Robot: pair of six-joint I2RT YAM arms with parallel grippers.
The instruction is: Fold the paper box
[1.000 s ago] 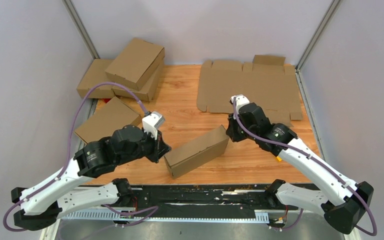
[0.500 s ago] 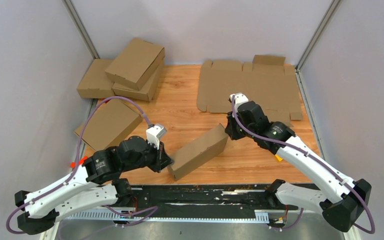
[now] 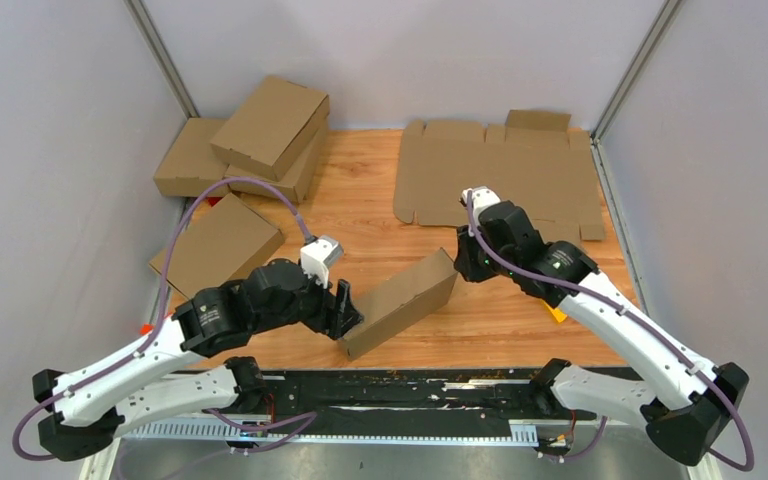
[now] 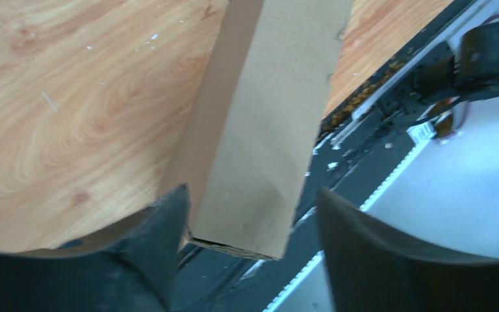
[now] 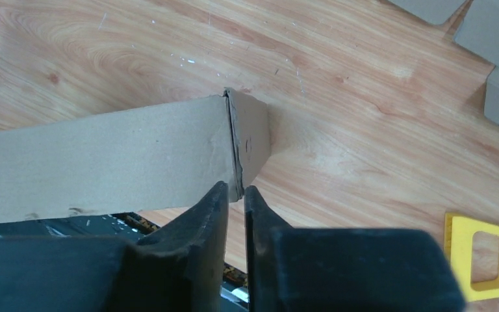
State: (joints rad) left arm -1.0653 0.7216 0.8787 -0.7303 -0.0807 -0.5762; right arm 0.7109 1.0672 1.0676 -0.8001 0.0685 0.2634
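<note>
The paper box (image 3: 400, 300) is a closed brown cardboard box lying slantwise near the table's front edge. My left gripper (image 3: 350, 315) is at its near-left end. In the left wrist view that gripper (image 4: 252, 192) stands open astride the box end (image 4: 266, 130); the left finger is close against the box and a gap shows on the right side. My right gripper (image 3: 460, 265) is at the box's far-right end. In the right wrist view its fingers (image 5: 235, 190) are almost together, with nothing between them, by the box's corner (image 5: 104, 156).
Several folded brown boxes (image 3: 260, 140) are stacked at the back left, with another (image 3: 218, 245) lying in front of them. A flat die-cut cardboard sheet (image 3: 500, 175) lies at the back right. A yellow piece (image 5: 481, 257) sits under my right arm. A black rail (image 3: 410, 385) runs along the near edge.
My left gripper has moved down at the box's near end and its jaws have come apart. The box's near end has shifted slightly. My right arm has hardly moved.
</note>
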